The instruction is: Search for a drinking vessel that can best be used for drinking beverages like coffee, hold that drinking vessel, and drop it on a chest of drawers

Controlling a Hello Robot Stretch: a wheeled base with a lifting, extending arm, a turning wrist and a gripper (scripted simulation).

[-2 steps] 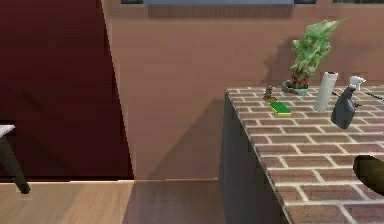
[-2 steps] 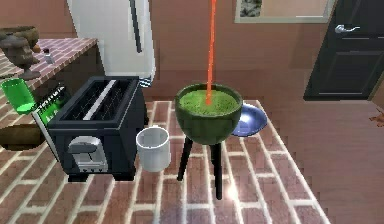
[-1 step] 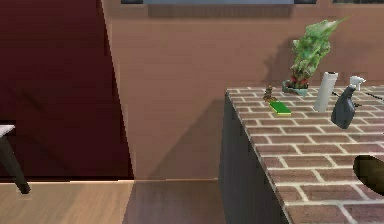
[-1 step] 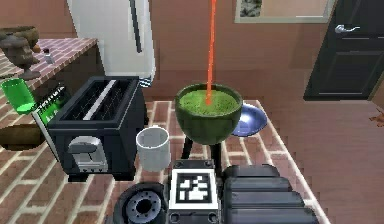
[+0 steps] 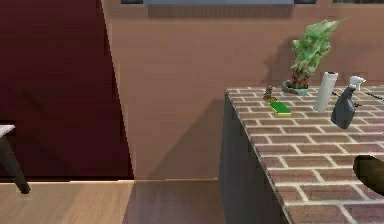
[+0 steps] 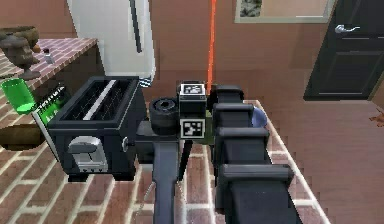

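Note:
In the arm side view my arm (image 6: pixel 168 185) rises from the bottom edge to two white marker squares (image 6: pixel 191 108). Left of them sits the gripper (image 6: pixel 155 113), dark against a black toaster (image 6: pixel 95 125) on the brick-patterned counter (image 6: pixel 30 185). I cannot tell whether it holds anything. A small blue-grey rounded thing (image 6: pixel 258 118) shows just behind the black segments of my arm, right of the markers. It is too small to name.
A green cup (image 6: pixel 15 95), a brown bowl (image 6: pixel 12 135), a white fridge (image 6: pixel 125 35) and a dark door (image 6: pixel 350 50) are in the arm side view. The forward view's counter (image 5: pixel 300 150) carries a plant (image 5: pixel 312 55), paper roll (image 5: pixel 325 92), spray bottle (image 5: pixel 346 105) and a green pad (image 5: pixel 282 107).

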